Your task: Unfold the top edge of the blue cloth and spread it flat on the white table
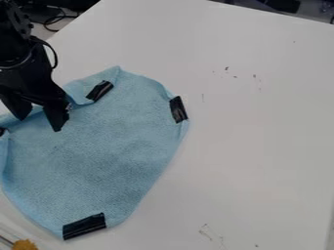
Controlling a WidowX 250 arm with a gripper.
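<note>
The black gripper [40, 120] hangs at the left over the upper left part of a light blue cloth [98, 151]. Its two fingers stand apart, with only cloth seen between them. Whether the tips touch the cloth cannot be told. Black tape strips lie on the cloth's edges: one [100, 91] just right of the gripper, one [178, 109] at the right edge, and one [84, 226] at the bottom. Part of another black strip [2, 131] shows at the left border. The cloth's upper left edge is creased and folded, partly hidden behind the gripper.
A white table [261, 141] extends to the right of the cloth, with small dark marks on it. In the bottom left corner is a yellow-brown object [25, 244] beside a thin light grey rod. Black cables [58, 18] lie beyond the table's upper left edge.
</note>
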